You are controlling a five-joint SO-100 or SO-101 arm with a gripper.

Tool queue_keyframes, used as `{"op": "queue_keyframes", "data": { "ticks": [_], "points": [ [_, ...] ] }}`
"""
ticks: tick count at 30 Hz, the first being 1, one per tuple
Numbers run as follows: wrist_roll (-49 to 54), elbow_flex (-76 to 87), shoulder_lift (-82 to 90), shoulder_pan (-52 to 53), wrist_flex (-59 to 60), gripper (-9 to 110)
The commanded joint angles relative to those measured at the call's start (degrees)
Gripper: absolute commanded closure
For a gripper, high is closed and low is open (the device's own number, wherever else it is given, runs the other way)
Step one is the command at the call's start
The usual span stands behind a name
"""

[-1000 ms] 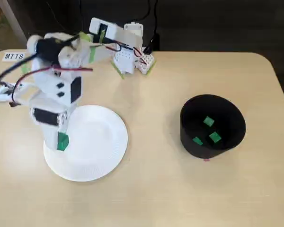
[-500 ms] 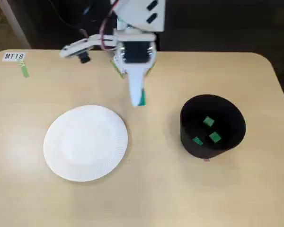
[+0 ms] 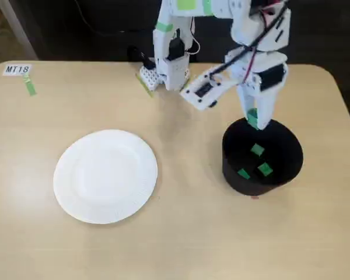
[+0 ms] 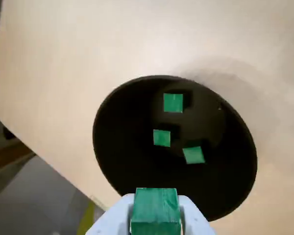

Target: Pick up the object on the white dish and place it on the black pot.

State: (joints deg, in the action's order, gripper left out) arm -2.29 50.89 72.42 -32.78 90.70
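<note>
cube: green cube (image 4: 156, 209) is pinched in the gripper (image 3: 254, 119), hanging over the rim of the black pot (image 3: 230, 160) on the side nearest the arm. not released yet.
jaws: closed on the cube; wrist view shows white fingers (image 4: 190, 215) hugging both sides of it, top face flush with the finger ends.
pot: wrist camera looks straight down into it. three more green cubes (image 4: 173, 103) already lie on the bottom, spread apart, none stacked (so this looks like the fourth of the set).
plate: white plate (image 3: 81, 201) sits well left of the pot in the fixed view, nothing on it. pickup side looks done.
arm: reached out and pitched down so the fingers point almost vertically into the pot mouth; probably held that way so the cube falls clean inside rather than clipping the wall.
position check: in the wrist view the held cube is near the lower edge of the pot opening, not centred. my read is it clears the rim, but margin looks thin.
step: transport finished, drop pending.
next: nudge a little toward pot centre, then open.
risk: opening here could bounce the cube off the rim onto the table (image 3: 181, 245).
other: label tag (image 3: 17, 69) at the table's far left corner, irrelevant.
</note>
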Motion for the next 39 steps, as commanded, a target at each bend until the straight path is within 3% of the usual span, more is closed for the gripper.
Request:
{"op": "queue_keyframes", "data": {
  "ticks": [1, 23, 29, 32, 36, 39],
  "points": [
    [0.0, -0.62, -2.2, -1.05, -1.85, 102],
    [0.79, -6.59, -20.21, -1.85, -3.78, 101],
    [5.45, -9.58, -20.65, -2.72, -3.25, 74],
    [5.19, -11.07, -20.74, -2.55, -2.02, 72],
    [3.96, -13.27, -20.48, -1.76, 0.18, 80],
    [1.32, -17.84, -20.65, -0.7, 3.34, 101]
  ]
}}
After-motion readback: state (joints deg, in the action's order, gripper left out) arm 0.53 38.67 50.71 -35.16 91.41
